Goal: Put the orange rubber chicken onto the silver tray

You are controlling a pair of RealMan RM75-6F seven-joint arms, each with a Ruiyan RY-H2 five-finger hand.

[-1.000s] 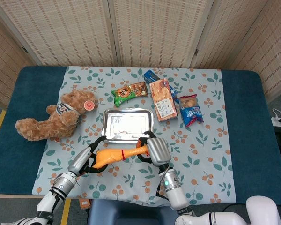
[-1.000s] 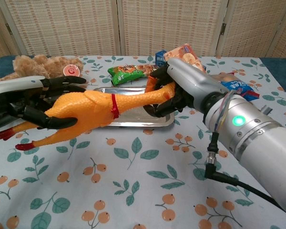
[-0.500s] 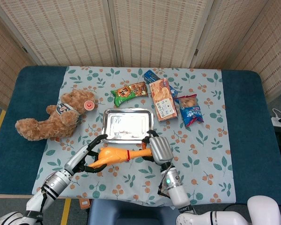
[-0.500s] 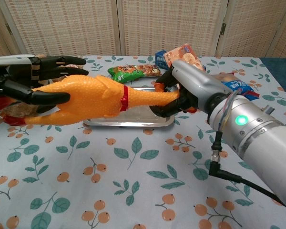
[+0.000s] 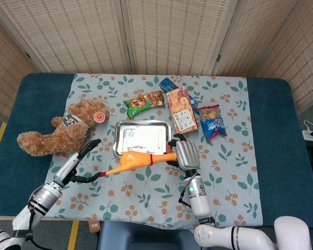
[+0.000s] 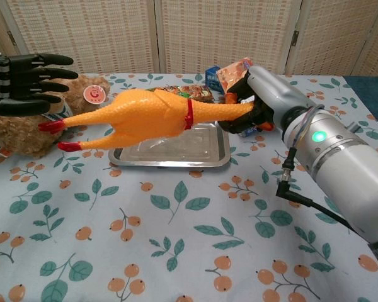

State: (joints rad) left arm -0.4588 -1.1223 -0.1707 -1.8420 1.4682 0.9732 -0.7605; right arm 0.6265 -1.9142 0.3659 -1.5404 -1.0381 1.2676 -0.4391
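**Chicken held over tray's front edge**

Right hand [image 6: 255, 104] gripping the chicken [image 6: 148, 113] by the head end, aloft above the tray [image 5: 126, 130] near the worktop's [image 5: 271, 156] middle. Left hand [image 6: 19, 82] empty, fingers spread, toward the left edge.

Head view: set high above the near edge of the table [image 5: 271, 156], looking steeply down and away toward the far screens [image 5: 161, 36]. Takes in the whole tabletop, both blue ends, floor at left and right.

Chest view: set at the near edge, well above the cloth [image 6: 176, 251], looking down at a slant toward the far screens. Near range; the arms fill much of the frame, the table ends fall outside it.

Shared: the middle of the table, with tray [image 5: 142, 138] [image 6: 176, 151], chicken [image 5: 141, 160] [image 6: 151, 114], bear [image 5: 57, 133] [image 6: 25, 132], far snack packs [image 5: 180, 109] [image 6: 236, 68], left hand [image 5: 78, 159] [image 6: 22, 83], right hand [image 5: 186, 154] [image 6: 258, 100].
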